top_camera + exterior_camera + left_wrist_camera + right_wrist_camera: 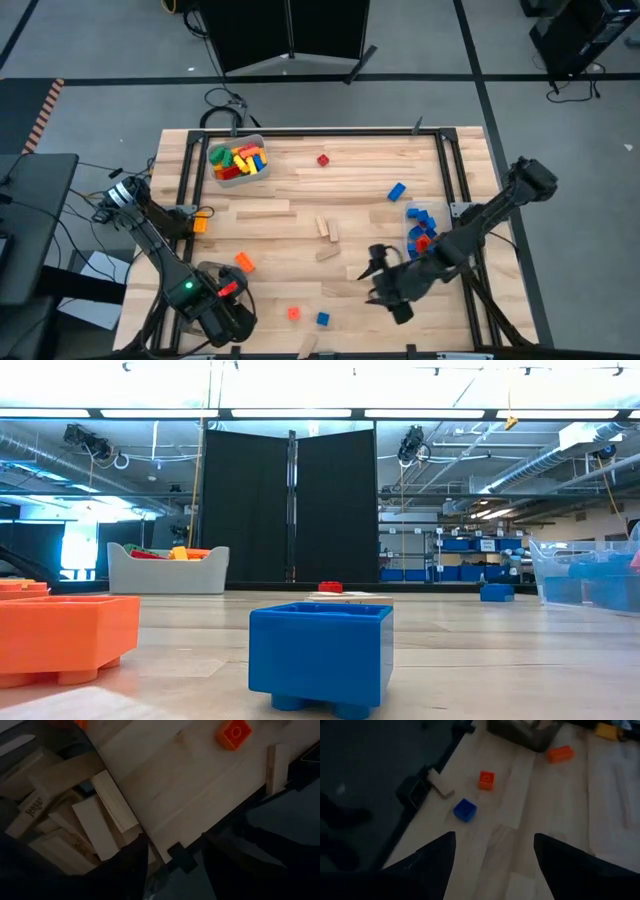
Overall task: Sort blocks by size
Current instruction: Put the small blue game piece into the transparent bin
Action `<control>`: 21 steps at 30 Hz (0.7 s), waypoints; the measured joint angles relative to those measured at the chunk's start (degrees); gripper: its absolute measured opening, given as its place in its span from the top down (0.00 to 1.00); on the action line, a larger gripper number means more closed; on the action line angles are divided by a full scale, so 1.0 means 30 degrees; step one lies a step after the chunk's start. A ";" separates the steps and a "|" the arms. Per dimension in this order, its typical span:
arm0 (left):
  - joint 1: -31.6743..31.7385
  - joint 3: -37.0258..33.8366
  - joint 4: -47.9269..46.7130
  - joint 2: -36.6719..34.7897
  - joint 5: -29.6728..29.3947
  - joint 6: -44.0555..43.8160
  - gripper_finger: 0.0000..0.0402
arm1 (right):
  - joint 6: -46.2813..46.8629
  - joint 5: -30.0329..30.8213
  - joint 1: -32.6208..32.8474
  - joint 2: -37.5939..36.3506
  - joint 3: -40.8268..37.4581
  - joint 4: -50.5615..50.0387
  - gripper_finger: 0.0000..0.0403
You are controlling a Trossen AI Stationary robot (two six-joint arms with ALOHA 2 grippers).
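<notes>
Right gripper (pixel 372 273) spread wide, empty, above bare table (pixel 300 235) near small blue block (pixel 323 319). Left gripper (pixel 236 322) at near edge, part open, empty. Blocks scattered, some in bins (pixel 236 163).

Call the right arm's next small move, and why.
Probably ease the right gripper forward and down toward the small blue brick. Its fingers stand apart with nothing between them, and that brick lies loose on the table just ahead, beside the small orange brick, neither one sorted yet.

Three bins (pixel 238 176), two robot arms (pixel 470 235)
</notes>
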 joint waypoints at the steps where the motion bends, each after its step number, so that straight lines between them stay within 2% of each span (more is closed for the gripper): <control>1: 0.0000 0.0000 -0.0007 0.0000 -0.0004 0.0003 0.53 | -0.0580 -0.0238 -0.0165 0.0588 0.0409 -0.0002 0.30; 5: -0.0007 0.0000 0.0006 -0.0007 0.0003 0.0009 0.53 | -0.2141 -0.0336 -0.0643 0.3031 0.2488 -0.0175 0.29; 9: -0.0044 0.0000 -0.0004 -0.0007 0.0011 0.0019 0.53 | -0.2087 -0.0453 -0.1129 0.5323 0.4831 -0.0708 0.29; 21: -0.0050 0.0000 -0.0755 -0.0007 0.0035 0.0176 0.53 | 0.2679 -0.1287 -0.1528 1.2587 1.3771 -0.6196 0.34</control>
